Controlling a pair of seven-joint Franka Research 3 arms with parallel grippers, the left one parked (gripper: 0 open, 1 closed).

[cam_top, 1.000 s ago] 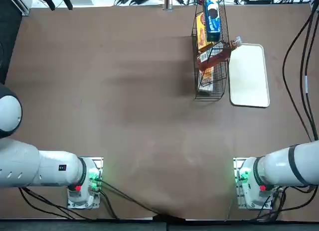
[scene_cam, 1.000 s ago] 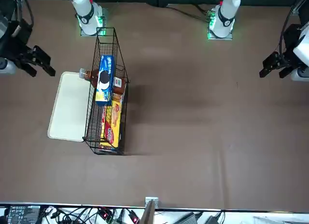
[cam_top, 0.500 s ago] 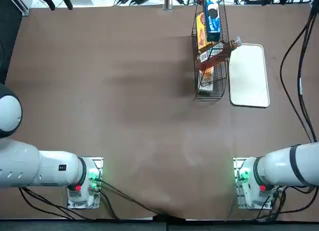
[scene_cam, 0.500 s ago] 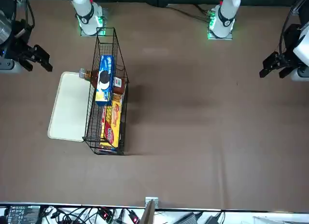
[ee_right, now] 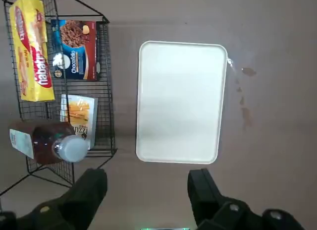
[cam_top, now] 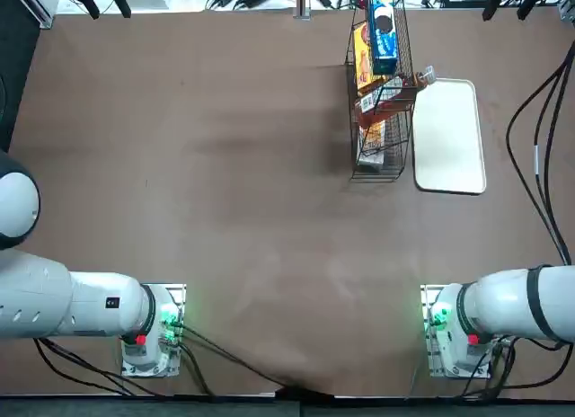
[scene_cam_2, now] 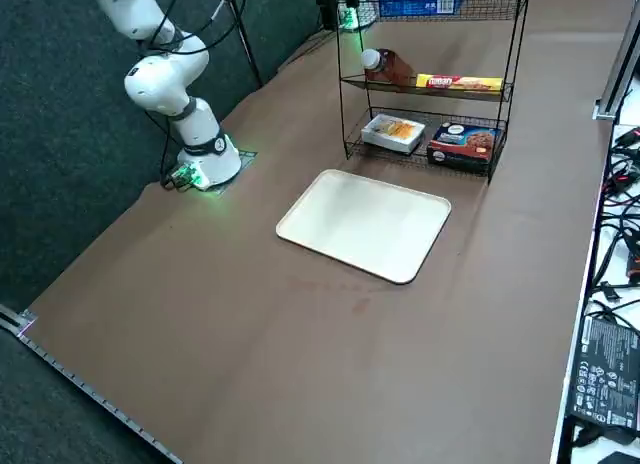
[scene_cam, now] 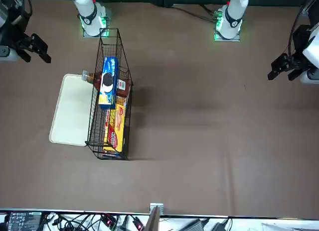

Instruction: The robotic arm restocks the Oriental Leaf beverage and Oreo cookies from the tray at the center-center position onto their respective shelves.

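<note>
Shelves stand beside my bare tray; blue Oreo cookies rest up top, Oriental Leaf beverage lies on its side on a lower tier, cap pointing traywards. My right fingers, spread wide and holding nothing, have drawn slightly farther from the stocked goods; retreat seems next.

The right arm has its base at four o'clock in the top view, and the white link above it reaches toward three o'clock. Black cables arch beside it at three o'clock. In the front view the right gripper hangs at ten o'clock, fingers spread wide, holding nothing.
</note>
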